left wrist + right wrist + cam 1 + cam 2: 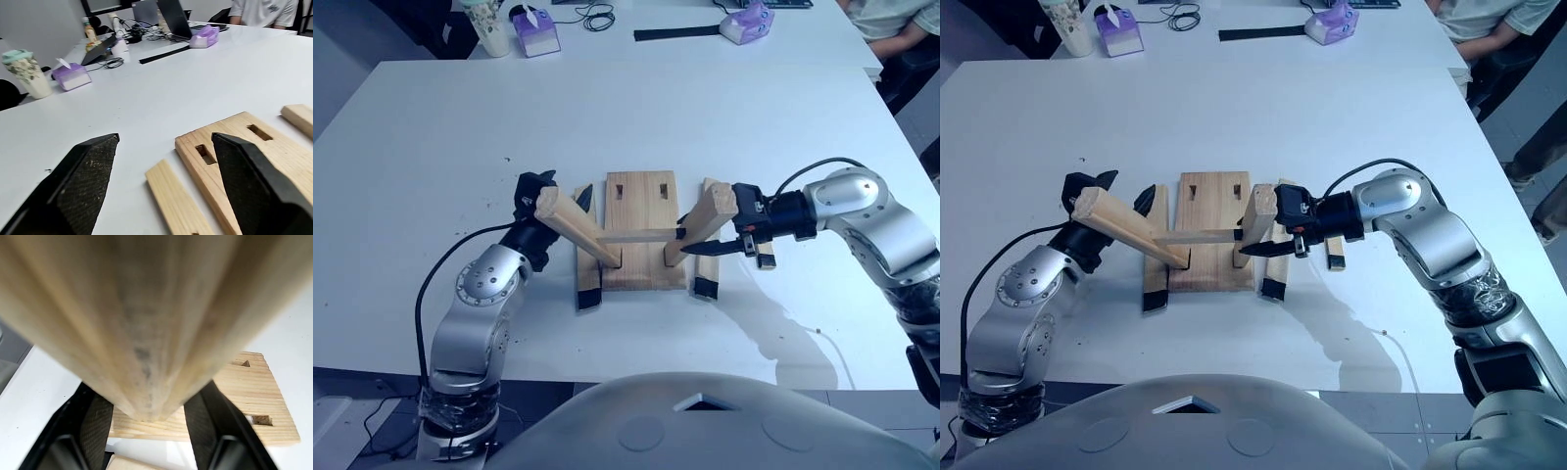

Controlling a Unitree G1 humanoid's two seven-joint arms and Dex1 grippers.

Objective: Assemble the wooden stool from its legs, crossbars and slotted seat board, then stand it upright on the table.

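Left eye view: seat [641, 206] is lying flat mid-table [440, 117], slots up. 2 legs have their feet down at the near slots, and both lean outward instead of standing straight: L leg [576, 228] tips to the left, R leg [713, 210] tips to the right. Crossbar [636, 236] spans between them, roughly level, above the seat. Can't tell if its ends are fully home in the legs.

R claw [696, 236] is clamped on R leg about halfway up. R wrist view has wood wedged right between both pads, so that's a solid grip. L claw [564, 190] sits by the top of L leg, but its fingers are spread wide w/ nothing between them; L wrist view looks straight through the gap at the seat. So it's not gripping anything atm.

Spare legs lie flat on either side of the seat, one left [588, 279], one right [707, 270], plus a short bit [765, 257] under the R arm. The far 2 slots are unfilled.

My read is we're on the first leg pair, maybe 1/3 done. Next up imo: get L claw closed on L leg, then swing both tops inward together so the crossbar seats and the feet drop square into the slots. Pushing one side only will prob pop the crossbar out. After that it's the 2nd pair, then flip the stool upright.
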